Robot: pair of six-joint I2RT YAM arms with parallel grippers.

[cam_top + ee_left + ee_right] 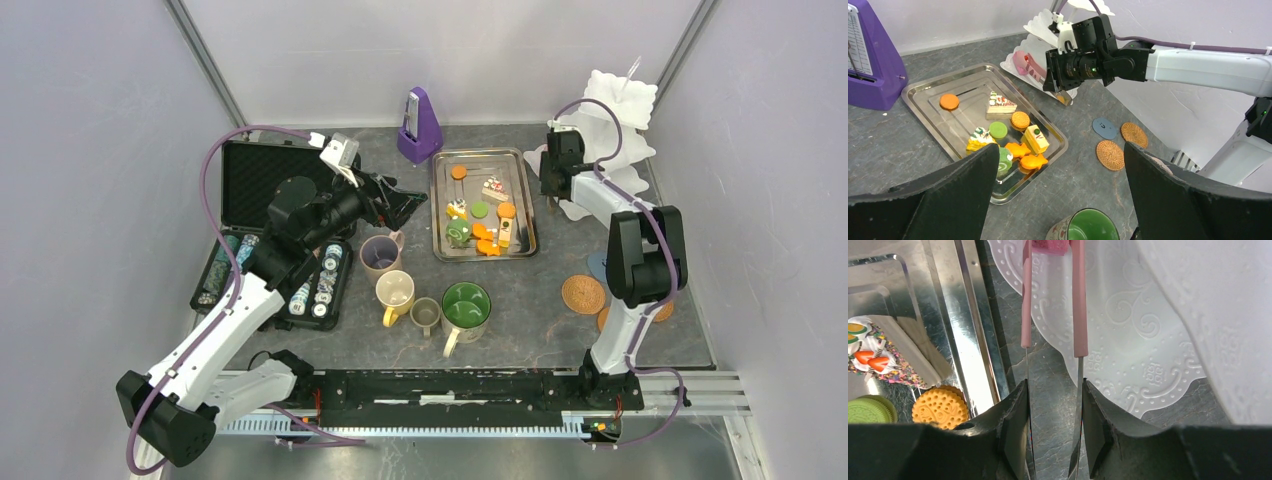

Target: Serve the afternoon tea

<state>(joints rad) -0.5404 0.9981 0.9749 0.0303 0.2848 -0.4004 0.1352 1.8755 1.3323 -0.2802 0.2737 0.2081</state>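
The right gripper (1054,387) pinches pink-tipped tongs (1079,305), whose tips clasp a pink pastry (1050,245) over the lowest plate of the white stand (1128,325), just beside the tray (480,165). The left gripper (1060,150) hangs spread wide. Other pastries (1020,120) lie in the tray, and four mugs (466,305) cluster near it.

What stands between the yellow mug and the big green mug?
The small olive mug stands between the yellow mug and the big green mug; the top external view shows it.
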